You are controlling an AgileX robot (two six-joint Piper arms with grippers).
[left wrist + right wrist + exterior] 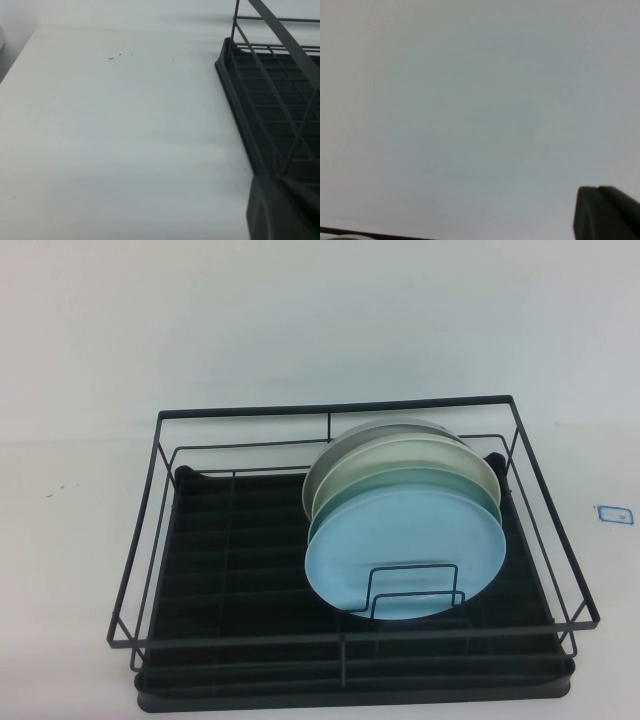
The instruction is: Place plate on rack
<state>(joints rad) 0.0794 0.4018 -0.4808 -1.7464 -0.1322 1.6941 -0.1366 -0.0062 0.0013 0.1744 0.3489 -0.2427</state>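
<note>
The light sky-blue plate (pixel 400 550) stands on edge in the black wire rack (pixel 240 540), at the front of a row of plates and just behind the wire loop dividers (pixel 415 590). Neither arm shows in the high view. My left gripper (pixel 282 210) is a dark block with its fingers together, empty, above the white table beside the rack's corner (pixel 270 100). My right gripper (pixel 605 212) is also shut and empty, over bare white table; the rack's top bar and a plate's rim just show at the bottom left of its view.
Behind the sky-blue plate lean a mint-green plate (pixel 400 492), a cream plate (pixel 420 455) and a grey plate (pixel 325 475). The rack's left half holds nothing. A small blue-edged label (pixel 615 512) lies on the table to the right.
</note>
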